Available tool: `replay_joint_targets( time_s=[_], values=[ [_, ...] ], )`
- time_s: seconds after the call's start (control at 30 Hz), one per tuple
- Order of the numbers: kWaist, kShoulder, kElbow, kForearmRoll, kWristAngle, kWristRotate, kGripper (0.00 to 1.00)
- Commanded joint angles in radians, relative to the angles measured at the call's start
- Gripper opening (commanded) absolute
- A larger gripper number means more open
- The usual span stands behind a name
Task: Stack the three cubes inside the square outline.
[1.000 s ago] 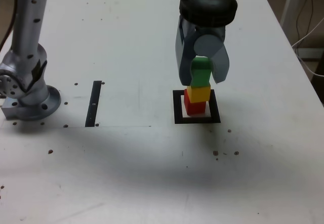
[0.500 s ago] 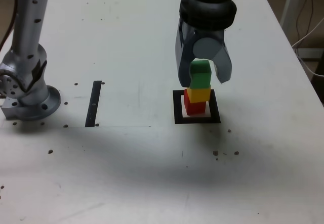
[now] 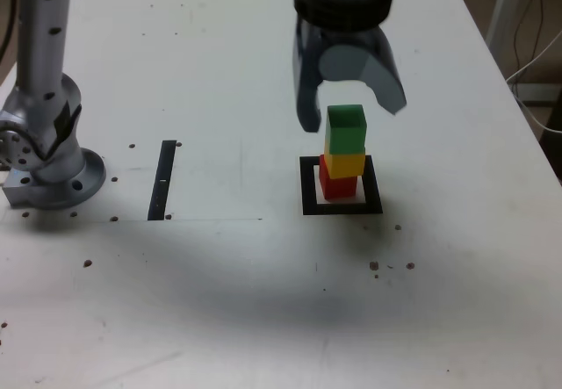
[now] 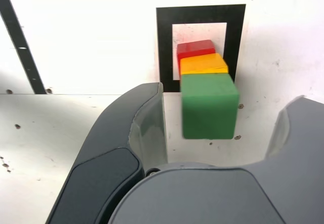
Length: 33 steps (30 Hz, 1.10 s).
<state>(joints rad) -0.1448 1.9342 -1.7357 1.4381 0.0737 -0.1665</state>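
Observation:
The three cubes stand as one stack inside the square outline: the green cube on the yellow cube, which sits on the red cube. My gripper hangs just above the stack, open, its fingers spread either side of the green cube and clear of it. In the wrist view the green cube sits between the parted fingers of the gripper, with the yellow cube, the red cube and the outline beyond it.
A straight black tape strip lies on the white table toward the exterior view's left, also in the wrist view. The arm's base stands at the far left. Cables hang past the table's right edge.
The jaws have gone from shut on the green cube to open. The gripper has risen a little, and the green cube stays on the stack.

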Motion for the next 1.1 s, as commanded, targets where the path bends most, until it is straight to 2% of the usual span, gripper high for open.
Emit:
replay_joint_targets(
  time_s=[0.0,0.27,0.57,0.77,0.93,1.07],
  values=[
    [0.002,-0.030,0.017,0.006,0.009,-0.005,1.00],
    [0.002,-0.127,0.119,0.016,0.031,-0.024,1.00],
    [0.002,-0.238,0.294,0.039,0.037,-0.061,1.00],
    [0.002,-0.299,0.411,0.025,0.030,-0.085,1.00],
    [0.002,-0.328,0.525,-0.018,0.018,-0.090,1.00],
    [0.002,-0.350,0.653,-0.109,-0.002,-0.098,1.00]
  ],
)
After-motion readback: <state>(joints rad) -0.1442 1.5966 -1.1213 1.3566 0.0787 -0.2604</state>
